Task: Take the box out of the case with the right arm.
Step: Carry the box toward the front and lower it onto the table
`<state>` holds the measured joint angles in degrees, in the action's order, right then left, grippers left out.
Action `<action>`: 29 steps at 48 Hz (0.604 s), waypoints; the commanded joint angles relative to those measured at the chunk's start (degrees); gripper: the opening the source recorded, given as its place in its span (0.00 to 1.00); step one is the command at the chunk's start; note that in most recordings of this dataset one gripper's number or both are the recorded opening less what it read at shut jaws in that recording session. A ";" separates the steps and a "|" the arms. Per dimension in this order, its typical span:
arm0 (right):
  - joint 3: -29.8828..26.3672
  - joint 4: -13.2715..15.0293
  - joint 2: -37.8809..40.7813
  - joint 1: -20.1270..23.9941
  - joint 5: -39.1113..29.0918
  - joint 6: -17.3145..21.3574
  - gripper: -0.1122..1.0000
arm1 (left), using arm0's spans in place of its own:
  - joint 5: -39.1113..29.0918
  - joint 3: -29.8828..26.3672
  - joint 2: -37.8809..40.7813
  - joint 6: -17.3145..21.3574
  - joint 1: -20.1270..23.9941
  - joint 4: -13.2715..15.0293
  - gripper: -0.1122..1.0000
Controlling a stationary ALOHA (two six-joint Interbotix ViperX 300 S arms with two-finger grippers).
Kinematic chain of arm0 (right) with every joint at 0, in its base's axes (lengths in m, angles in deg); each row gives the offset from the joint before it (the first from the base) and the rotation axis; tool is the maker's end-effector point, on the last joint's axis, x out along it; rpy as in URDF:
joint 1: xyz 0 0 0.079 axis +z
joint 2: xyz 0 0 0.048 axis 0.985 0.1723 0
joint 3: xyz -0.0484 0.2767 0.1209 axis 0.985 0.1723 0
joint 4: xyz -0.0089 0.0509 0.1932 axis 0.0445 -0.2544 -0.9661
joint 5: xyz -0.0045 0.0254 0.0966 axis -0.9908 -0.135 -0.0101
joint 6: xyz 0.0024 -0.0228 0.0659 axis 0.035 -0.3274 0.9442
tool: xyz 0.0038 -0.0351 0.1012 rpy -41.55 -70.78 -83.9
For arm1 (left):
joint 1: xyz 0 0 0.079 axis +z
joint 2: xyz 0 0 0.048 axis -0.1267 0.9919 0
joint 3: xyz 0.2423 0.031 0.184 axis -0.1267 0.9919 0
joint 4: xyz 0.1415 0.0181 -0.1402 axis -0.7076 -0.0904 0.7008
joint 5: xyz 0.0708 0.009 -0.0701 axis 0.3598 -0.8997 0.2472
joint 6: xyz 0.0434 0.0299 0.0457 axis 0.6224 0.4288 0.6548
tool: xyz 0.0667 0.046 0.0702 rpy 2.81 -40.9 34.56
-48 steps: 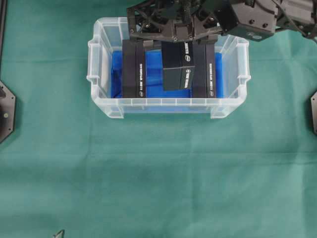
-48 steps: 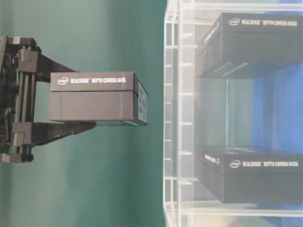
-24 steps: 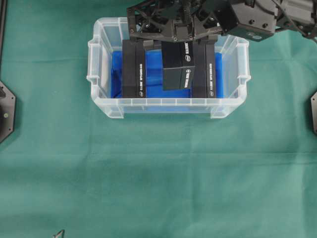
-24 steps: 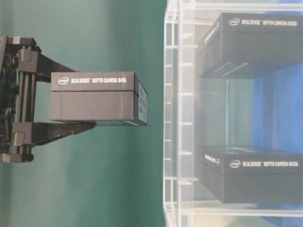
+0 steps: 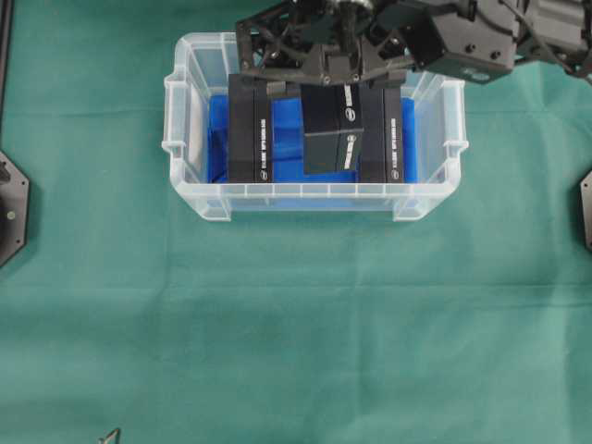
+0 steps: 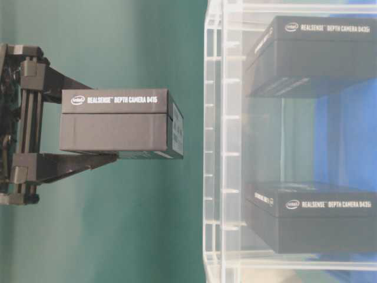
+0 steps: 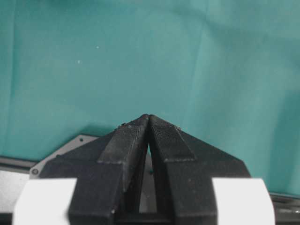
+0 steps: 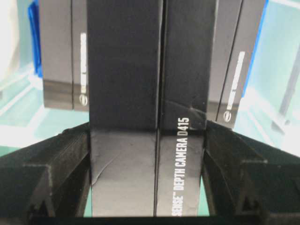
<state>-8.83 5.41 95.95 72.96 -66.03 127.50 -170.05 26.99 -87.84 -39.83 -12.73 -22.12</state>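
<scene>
The near part of the desk (image 5: pixel 296 351) is a wide stretch of green cloth. At its left edge the left end effector (image 7: pixel 149 123) hangs over that cloth with its two black fingers pressed tip to tip, holding nothing.

Farther back stands the case (image 5: pixel 314 199), a clear plastic bin with a rimmed edge and a blue cloth (image 5: pixel 217 139) lining its bottom. Two black boxes stay inside it, set on edge: the left box (image 5: pixel 250 129) toward the bin's left side and the right box (image 5: pixel 381 134) toward its right, well apart from each other with blue lining showing between them.

Over that gap hangs the box (image 5: pixel 331 128), black and printed with a white depth-camera label. The right end effector (image 5: pixel 333 88) clamps it from both sides, a finger flat against each long face, as the right wrist view shows. In the table-level view the box sits wholly clear of the bin's rim, apart from its wall.

Behind it, the right arm (image 5: pixel 472 42) reaches in from the far right corner, above the case's back wall.
</scene>
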 commanded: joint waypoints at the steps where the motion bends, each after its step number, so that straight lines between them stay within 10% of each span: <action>1: -1.67 0.35 -3.08 1.67 -0.18 1.41 0.70 | 0.26 -1.58 0.44 0.00 0.18 -0.18 0.12; 29: -1.67 2.81 -2.99 15.47 -2.11 15.21 0.70 | 0.26 -1.58 0.53 -0.09 0.09 -0.09 0.12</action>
<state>-8.83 7.69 95.95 86.58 -67.96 141.65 -169.96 26.99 -87.57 -39.83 -12.73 -22.03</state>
